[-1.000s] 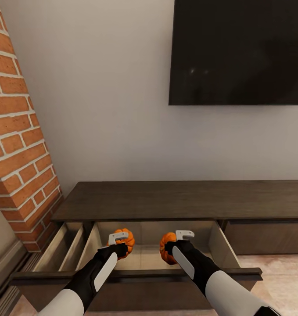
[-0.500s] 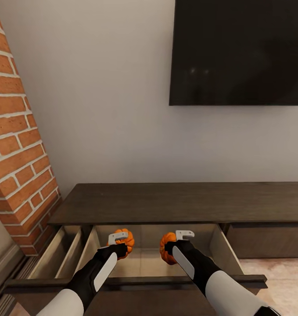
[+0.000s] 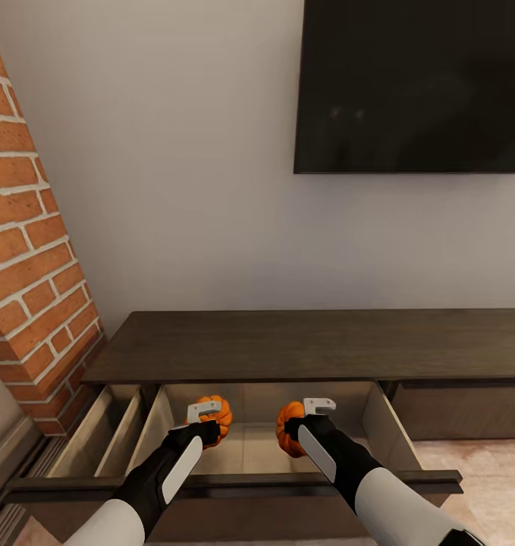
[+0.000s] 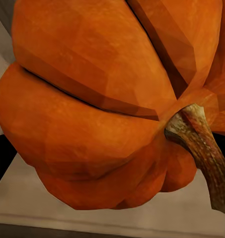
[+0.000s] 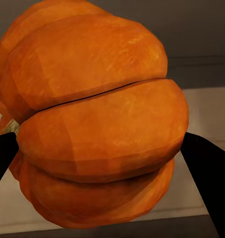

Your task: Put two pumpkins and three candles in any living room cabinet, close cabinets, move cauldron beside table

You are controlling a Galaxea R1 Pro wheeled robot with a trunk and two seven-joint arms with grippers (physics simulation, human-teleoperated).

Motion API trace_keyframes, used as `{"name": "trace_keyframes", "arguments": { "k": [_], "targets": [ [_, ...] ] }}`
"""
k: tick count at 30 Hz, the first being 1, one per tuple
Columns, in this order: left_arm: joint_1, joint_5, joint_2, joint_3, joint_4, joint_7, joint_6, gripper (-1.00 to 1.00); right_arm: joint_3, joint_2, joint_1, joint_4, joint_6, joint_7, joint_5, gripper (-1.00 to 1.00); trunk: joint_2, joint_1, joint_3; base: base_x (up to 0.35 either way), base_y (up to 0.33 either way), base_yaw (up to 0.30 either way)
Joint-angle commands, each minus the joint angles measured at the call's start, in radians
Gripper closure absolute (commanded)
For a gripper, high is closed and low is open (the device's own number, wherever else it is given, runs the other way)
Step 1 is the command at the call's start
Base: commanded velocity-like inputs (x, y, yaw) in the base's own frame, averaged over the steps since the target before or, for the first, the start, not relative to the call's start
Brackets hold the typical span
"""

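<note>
Holding a pumpkin each, left end effector (image 3: 209, 419) clamps one pumpkin (image 3: 215, 414) and right end effector (image 3: 296, 422) the other pumpkin (image 3: 288, 426) (both over the cabinet's (image 3: 287, 345) open drawer (image 3: 378, 417)).

Both arms extend forward, left gripper (image 3: 209, 422) and right gripper (image 3: 296, 417) clamped.

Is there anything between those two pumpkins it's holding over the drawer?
No. In the head view the gap between the left pumpkin and the right pumpkin shows just the open drawer's pale inside.
</note>
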Motion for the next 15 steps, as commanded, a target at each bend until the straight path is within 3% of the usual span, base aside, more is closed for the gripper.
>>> {"name": "trace_keyframes", "arguments": {
  "k": [1,8,15],
  "targets": [
    [-0.001,0.009,0.001,-0.004,-0.002,0.012,0.002,1.00,0.006,-0.001,-0.001,-0.001,0.002,-0.008,-0.008,1.00,-0.001,0.000,-0.005,0.000,0.000,0.000],
    [-0.001,0.009,0.001,-0.004,-0.002,0.012,0.003,1.00,0.006,-0.001,-0.001,-0.001,0.002,-0.008,-0.008,1.00,-0.002,0.003,-0.032,0.000,0.000,0.000],
    [-0.001,0.009,0.001,-0.004,-0.002,0.012,0.003,1.00,0.006,-0.001,-0.001,-0.001,0.002,-0.008,-0.008,1.00,-0.003,0.004,-0.036,0.000,0.000,0.000]
  ]
}}
